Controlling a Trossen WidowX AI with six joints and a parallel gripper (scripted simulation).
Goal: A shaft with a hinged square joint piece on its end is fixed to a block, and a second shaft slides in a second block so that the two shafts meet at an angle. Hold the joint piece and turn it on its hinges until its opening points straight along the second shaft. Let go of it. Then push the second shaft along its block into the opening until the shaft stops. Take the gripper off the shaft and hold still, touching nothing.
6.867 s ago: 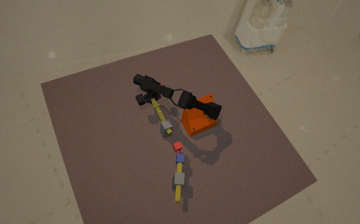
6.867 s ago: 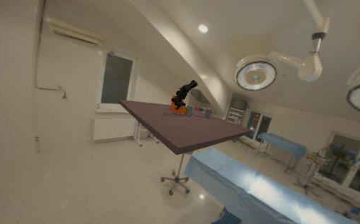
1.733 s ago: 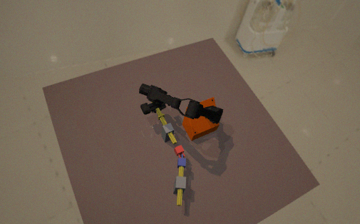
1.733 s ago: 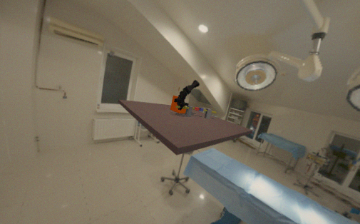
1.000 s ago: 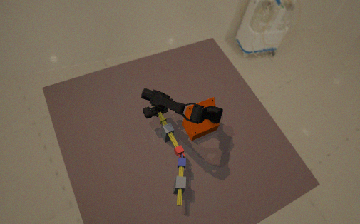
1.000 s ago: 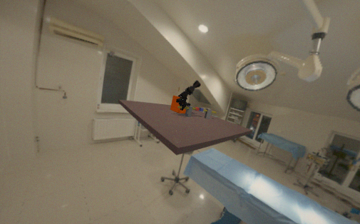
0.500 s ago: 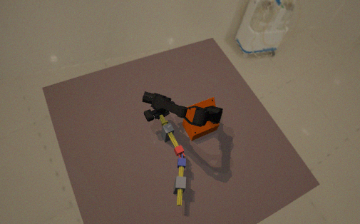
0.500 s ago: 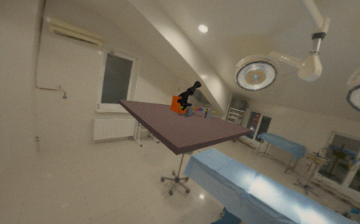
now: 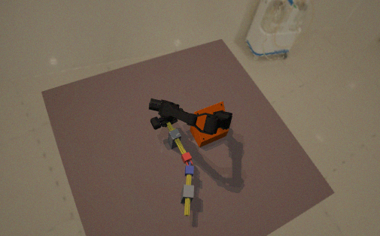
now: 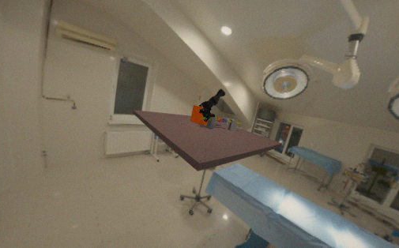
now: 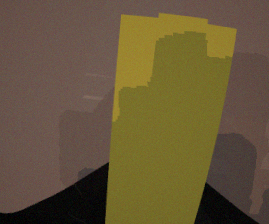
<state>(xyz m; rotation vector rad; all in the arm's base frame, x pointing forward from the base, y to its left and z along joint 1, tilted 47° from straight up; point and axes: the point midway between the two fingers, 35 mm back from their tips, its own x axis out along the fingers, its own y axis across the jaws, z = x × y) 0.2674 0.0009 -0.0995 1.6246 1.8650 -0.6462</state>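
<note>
From above, the gripper (image 9: 166, 122) is clamped on the outer end of the sliding shaft (image 9: 177, 143), a thin yellow bar that passes through a grey block (image 9: 174, 134) just beside the fingers. The bar's long axis runs from the gripper down and to the right toward the red joint piece (image 9: 185, 157), so the push has to go along that line, away from the gripper. The bar's far tip reaches the red piece; whether it has gone fully in I cannot tell. Beyond it sit a blue piece (image 9: 189, 170), a second grey block (image 9: 188, 191) and the fixed shaft (image 9: 186, 207), which bends slightly off the first bar's line. The arm stands on an orange base (image 9: 204, 140) on a brown table (image 9: 92, 150)

From the side, the arm (image 10: 212, 103) leans over the small parts near the table's far edge; details are too small to read

At the wrist, the yellow bar (image 11: 165, 149) fills the middle, running straight away from the camera, its squared end above the table. The fingers are narrow, closed on it
</note>
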